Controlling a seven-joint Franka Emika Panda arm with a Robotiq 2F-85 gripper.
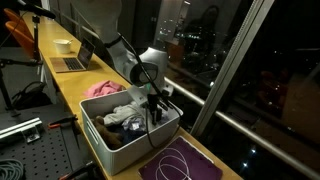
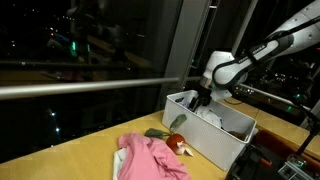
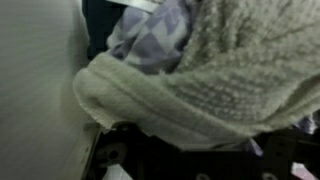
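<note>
Gripper [image 1: 152, 100] hangs low in white bin [image 1: 100, 150], fingers spread apart. Pale knit cloth [image 3: 200, 80] sits directly beneath fingers; patterned cloth [image 3: 150, 35] lies just beyond it.

No writing, label, brand, number or sign can be read anywhere. The white rectangular plastic bin [image 1: 100, 145] on the near end of the yellow wooden counter [image 1: 45, 38] has plain walls. The open grey laptop [image 1: 70, 63] at the far end is too small to read. The pale knitted cloth [image 3: 230, 70] in the wrist view is blurred.
</note>
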